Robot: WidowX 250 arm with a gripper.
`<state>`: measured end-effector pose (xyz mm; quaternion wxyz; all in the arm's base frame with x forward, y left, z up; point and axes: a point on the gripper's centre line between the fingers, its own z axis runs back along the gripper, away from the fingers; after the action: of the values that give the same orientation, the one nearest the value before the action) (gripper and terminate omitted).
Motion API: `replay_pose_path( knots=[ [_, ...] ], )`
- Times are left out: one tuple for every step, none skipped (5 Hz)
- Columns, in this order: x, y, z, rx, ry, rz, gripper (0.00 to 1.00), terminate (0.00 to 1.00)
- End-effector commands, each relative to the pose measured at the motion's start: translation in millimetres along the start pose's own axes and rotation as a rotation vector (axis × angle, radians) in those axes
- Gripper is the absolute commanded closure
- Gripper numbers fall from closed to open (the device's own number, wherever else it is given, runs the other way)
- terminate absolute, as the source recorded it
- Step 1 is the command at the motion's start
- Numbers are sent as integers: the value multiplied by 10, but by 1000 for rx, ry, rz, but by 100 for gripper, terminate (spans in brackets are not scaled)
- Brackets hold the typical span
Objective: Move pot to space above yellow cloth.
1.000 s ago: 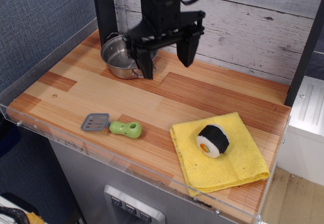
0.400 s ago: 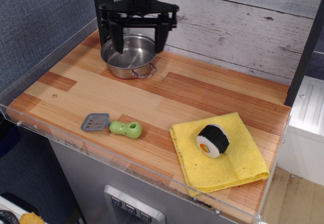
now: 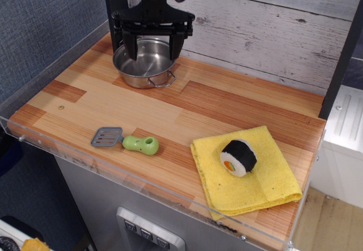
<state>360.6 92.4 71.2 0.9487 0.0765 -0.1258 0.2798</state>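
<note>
**Pot untouched, jaws spread above it**

Striped wooden tabletop, largest in view. Bright yellow square terry cloth at front right, carrying a black-wrapped toy sushi roll. Small shallow shiny steel pot at back left, well apart from cloth, upright, thin wire loop handle facing front. Black gripper above pot, jaws wide, holding nothing. Likely risks: fingers slipping off slick rim, pot tipping. Green-handled grey spatula near front edge.
</note>
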Motion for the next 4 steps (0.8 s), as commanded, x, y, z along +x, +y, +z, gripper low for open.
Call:
replay_pose_path(
  knots=[
    [239,-101,-204,-54,-4,0,0,0],
    [281,-312,-317,-80,35,25,0,0],
    [337,-460,-332,-87,28,26,0,0],
    [320,-485,-365,-70,28,19,100,0]
  ],
)
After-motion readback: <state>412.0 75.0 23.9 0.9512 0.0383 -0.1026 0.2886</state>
